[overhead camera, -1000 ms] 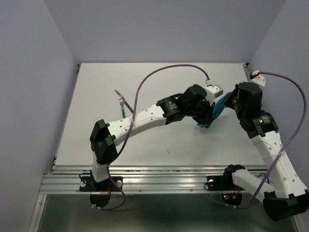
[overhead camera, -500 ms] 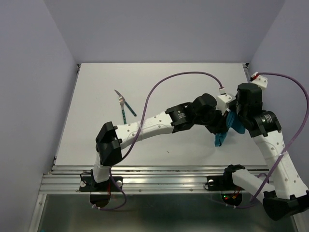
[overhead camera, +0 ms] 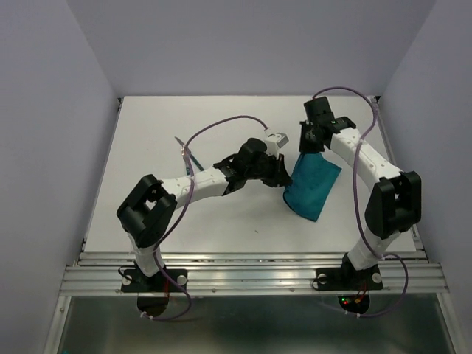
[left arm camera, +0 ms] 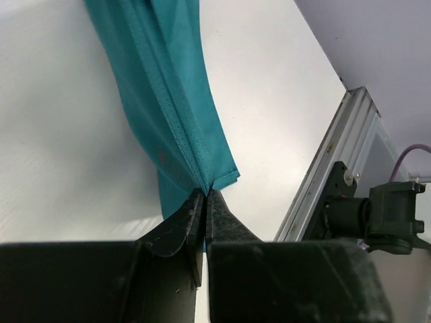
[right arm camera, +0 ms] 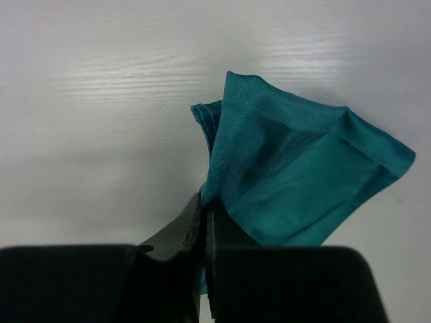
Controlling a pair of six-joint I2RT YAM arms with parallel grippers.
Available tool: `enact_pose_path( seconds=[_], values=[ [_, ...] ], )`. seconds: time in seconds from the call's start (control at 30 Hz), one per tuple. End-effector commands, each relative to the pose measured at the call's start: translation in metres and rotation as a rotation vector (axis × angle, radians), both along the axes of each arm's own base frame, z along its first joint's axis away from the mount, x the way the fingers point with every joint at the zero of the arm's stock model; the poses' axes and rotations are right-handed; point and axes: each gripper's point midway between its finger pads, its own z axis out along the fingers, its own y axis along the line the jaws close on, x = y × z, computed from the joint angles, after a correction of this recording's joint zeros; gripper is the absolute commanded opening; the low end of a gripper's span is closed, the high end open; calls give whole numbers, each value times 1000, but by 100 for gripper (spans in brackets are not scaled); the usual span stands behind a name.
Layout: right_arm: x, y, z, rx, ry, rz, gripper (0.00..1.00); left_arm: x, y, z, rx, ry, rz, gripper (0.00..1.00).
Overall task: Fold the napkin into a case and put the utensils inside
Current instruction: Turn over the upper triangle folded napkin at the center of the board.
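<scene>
Right of centre, napkin (overhead camera: 311,188) now spread open

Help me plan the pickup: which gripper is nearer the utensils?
The left gripper: it pinches the napkin's left edge, on the side where the utensils lie. The right gripper holds the napkin's far corner, further from them.

Light is even and diffuse, coming from overhead. The flat white surface (overhead camera: 147,206) reads bright with no hard glare. A soft-edged shadow sits under the teal-green cloth napkin (overhead camera: 311,188) in the top view. In the right wrist view, a faint streaky sheen runs across the surface. In both wrist views the black jaws at the bottom edge are about as sharp as the cloth. The top view is in focus throughout.
</scene>
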Motion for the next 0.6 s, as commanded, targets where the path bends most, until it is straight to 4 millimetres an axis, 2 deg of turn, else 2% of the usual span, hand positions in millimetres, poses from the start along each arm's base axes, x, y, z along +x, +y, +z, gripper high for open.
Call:
enact_pose_path(
  seconds=[0.0,0.03,0.07,0.13,0.17,0.2,0.27,0.33,0.57],
  values=[
    [78,28,42,34,-242,38,1,-35,10,13,-72,57,-124,0],
    [81,36,36,41,-233,52,1,-32,10,14,-79,58,-119,0],
    [87,40,23,43,-212,55,1,-31,14,5,-68,75,-110,0],
    [94,57,21,74,-222,84,1,-26,22,-11,-55,97,-84,0],
    [97,60,10,76,-200,85,1,-25,23,-12,-63,103,-76,0],
    [100,63,7,83,-196,92,1,-24,25,-17,-60,113,-70,0],
    [102,77,3,86,-191,120,1,-22,30,-28,-54,128,-52,0],
    [104,84,-11,76,-168,136,1,-22,34,-38,-39,140,-32,0],
    [105,110,-31,71,-138,194,1,-24,48,-60,-1,151,20,0]
  ],
)
